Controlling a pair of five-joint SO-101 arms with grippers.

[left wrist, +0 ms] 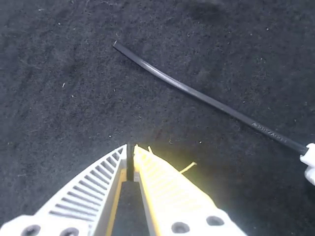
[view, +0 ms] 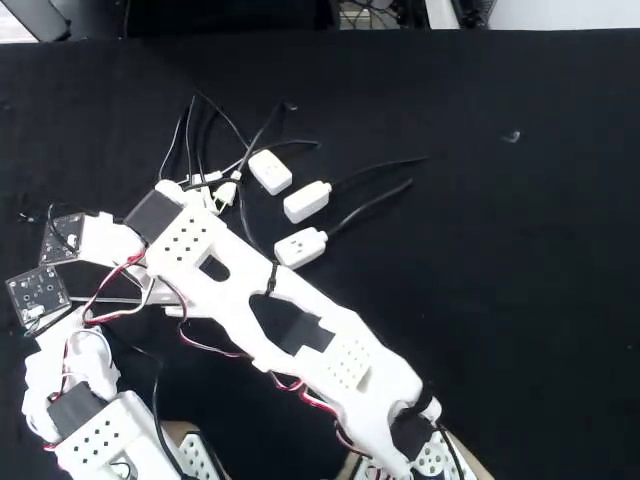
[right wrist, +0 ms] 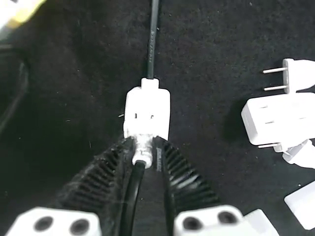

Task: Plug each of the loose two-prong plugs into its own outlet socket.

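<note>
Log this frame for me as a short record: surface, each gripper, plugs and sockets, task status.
surface: black cloth
right gripper: shut on held plug, which sits against a white socket block; whether it is seated cannot be told
left gripper: shut, over the cloth near a black cable
loose plug: prongs bare, beside a second socket block
task status: not finished

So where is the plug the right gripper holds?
The plug is clamped in the right gripper, nose against a white socket block (right wrist view), by the cluster of white blocks left of centre in the high view.
</note>
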